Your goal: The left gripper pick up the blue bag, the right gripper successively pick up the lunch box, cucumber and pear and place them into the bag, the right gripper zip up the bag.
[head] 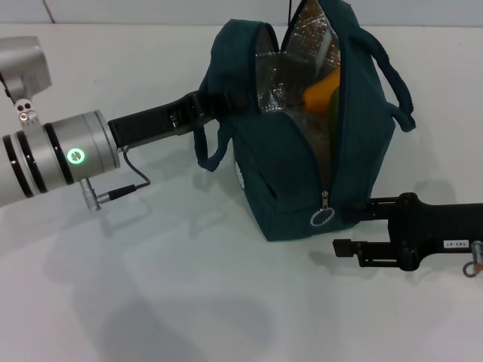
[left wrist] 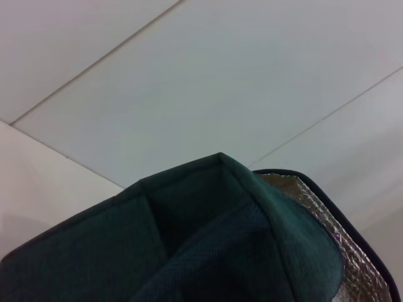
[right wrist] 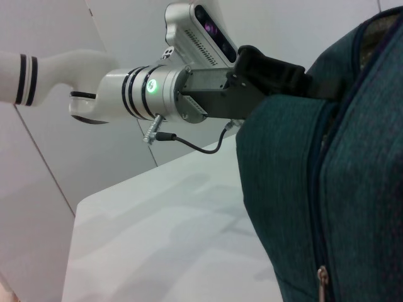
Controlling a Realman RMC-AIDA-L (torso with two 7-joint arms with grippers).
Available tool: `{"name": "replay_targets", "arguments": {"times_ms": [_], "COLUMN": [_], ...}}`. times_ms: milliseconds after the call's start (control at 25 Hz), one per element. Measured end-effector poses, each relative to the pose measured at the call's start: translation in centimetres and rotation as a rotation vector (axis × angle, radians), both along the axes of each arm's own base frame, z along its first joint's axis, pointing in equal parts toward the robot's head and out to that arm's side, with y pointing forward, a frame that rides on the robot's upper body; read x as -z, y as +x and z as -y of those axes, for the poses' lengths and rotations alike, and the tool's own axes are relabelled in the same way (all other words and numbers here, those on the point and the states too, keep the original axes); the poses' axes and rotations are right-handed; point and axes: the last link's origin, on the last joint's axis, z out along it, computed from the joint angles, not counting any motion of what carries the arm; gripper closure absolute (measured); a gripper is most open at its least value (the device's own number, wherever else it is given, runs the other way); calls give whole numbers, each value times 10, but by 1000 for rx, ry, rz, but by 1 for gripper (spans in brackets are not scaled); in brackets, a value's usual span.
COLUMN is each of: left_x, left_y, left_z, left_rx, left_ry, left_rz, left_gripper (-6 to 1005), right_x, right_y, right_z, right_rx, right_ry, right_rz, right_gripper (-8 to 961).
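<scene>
The blue bag (head: 294, 173) stands on the white table, its top open and silver foil lining showing. Inside it, the yellow-orange pear (head: 321, 89) rests against the dark green cucumber (head: 333, 107). The lunch box is out of view. My left gripper (head: 205, 105) is shut on the bag's upper left edge, also seen as the left gripper (right wrist: 277, 72) in the right wrist view. At the bag's lower right corner, my right gripper (head: 346, 226) is open, its fingertips just right of the zipper's ring pull (head: 323, 217). The left wrist view shows the bag's fabric (left wrist: 220, 239) and foil lining, with the white wall behind.
A white table (head: 189, 286) spreads in front and to the left of the bag. A thin black cable (head: 132, 181) hangs from the left wrist. One bag handle (head: 400, 90) loops out on the right side.
</scene>
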Motion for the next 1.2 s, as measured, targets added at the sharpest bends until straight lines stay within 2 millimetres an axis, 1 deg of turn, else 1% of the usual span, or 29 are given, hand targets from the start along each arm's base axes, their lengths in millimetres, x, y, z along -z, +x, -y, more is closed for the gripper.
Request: {"name": "replay_targets", "arguments": {"times_ms": [400, 680, 1080, 1200], "left_x": [1, 1, 0, -1], "left_y": [0, 0, 0, -2], "left_z": [0, 1, 0, 1], "left_rx": [3, 3, 3, -5], "left_ry": [0, -1, 2, 11], "left_rz": [0, 1, 1, 2], "left_gripper": [958, 957, 958, 957], "right_x": [10, 8, 9, 8], "right_y": [-1, -1, -4, -3], "right_z": [-2, -2, -6, -6], "right_rx": [16, 28, 28, 36], "right_ry": [6, 16, 44, 51], "right_rz": [-12, -33, -47, -60], "right_gripper": [391, 395, 400, 402]}}
